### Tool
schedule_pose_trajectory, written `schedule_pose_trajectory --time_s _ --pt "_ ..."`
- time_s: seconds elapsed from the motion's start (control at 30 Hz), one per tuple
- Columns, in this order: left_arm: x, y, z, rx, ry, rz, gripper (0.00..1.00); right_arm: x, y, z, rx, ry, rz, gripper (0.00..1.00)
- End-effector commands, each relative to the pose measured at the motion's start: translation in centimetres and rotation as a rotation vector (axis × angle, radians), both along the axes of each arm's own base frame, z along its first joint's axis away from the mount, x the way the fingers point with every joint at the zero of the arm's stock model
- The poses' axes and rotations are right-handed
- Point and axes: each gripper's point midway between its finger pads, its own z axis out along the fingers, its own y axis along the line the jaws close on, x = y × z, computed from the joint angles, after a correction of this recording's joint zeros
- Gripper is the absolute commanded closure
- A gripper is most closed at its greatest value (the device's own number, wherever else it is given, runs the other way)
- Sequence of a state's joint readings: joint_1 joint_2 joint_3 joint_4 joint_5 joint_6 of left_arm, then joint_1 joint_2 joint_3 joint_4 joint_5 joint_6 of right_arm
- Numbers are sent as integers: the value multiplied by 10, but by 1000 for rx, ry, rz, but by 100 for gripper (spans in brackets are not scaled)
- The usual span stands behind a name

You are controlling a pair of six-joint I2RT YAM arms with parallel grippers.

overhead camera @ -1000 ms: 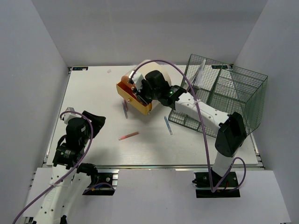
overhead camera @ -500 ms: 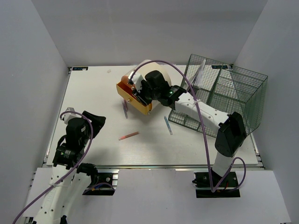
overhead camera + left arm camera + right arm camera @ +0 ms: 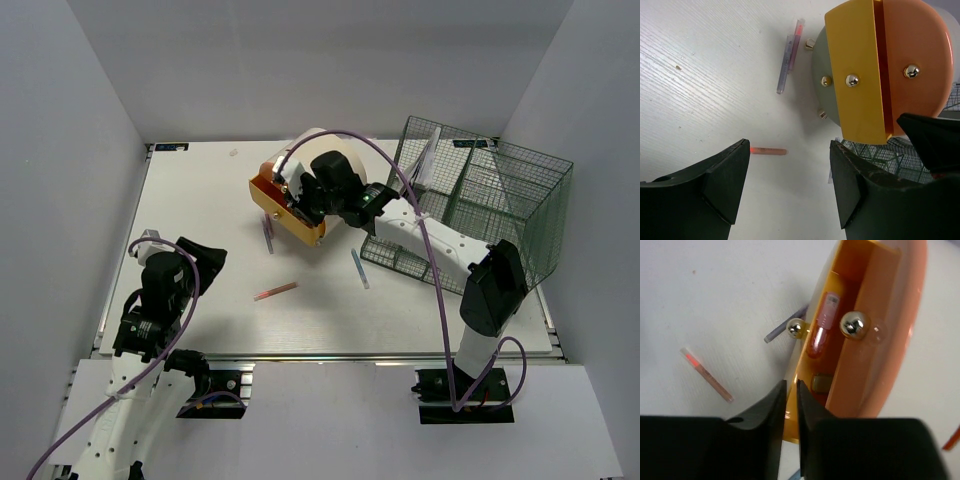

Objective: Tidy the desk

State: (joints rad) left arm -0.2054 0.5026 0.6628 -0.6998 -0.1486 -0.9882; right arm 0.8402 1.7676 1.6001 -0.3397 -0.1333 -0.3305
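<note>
Left jaws wide, right jaws pinched

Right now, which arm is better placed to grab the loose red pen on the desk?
Left. The left gripper is open and empty, with the red pen framed between its fingers; the right gripper is closed on the container's orange rim.

You see three plain pale grey walls boxing in the desk (image 3: 200,190): a back wall (image 3: 320,60) beyond its far edge, a left wall (image 3: 60,150) and a right wall (image 3: 600,110) along its sides. Light falls soft and even.
</note>
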Motion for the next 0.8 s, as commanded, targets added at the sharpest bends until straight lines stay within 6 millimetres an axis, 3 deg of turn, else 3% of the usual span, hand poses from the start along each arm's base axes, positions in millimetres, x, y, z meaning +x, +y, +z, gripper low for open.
schedule_pose_trajectory --time_s 0.0,0.03,0.1,0.2,0.37,0.4,0.57,0.77 --pt "4 -1 2 -7 -10 2 26 -26 16 40 114 -34 186 92" --pt "4 -1 2 -6 -8 0 26 -37 17 39 112 -25 251 100" --pt "4 0 3 -3 -11 2 25 -62 19 35 102 -59 446 100" --pt "3 0 2 -2 -10 1 25 -74 17 19 55 -73 550 100" --pt "0 1 3 -3 -12 5 25 -38 19 -14 -78 -47 389 100" --pt "0 1 3 -3 -13 7 25 -29 21 -8 -83 -68 360 100" --pt "0 1 2 -6 -13 5 25 10 18 -21 -200 -145 211 100" --pt "2 1 3 -4 -15 5 25 30 11 -25 -320 -246 111 100"
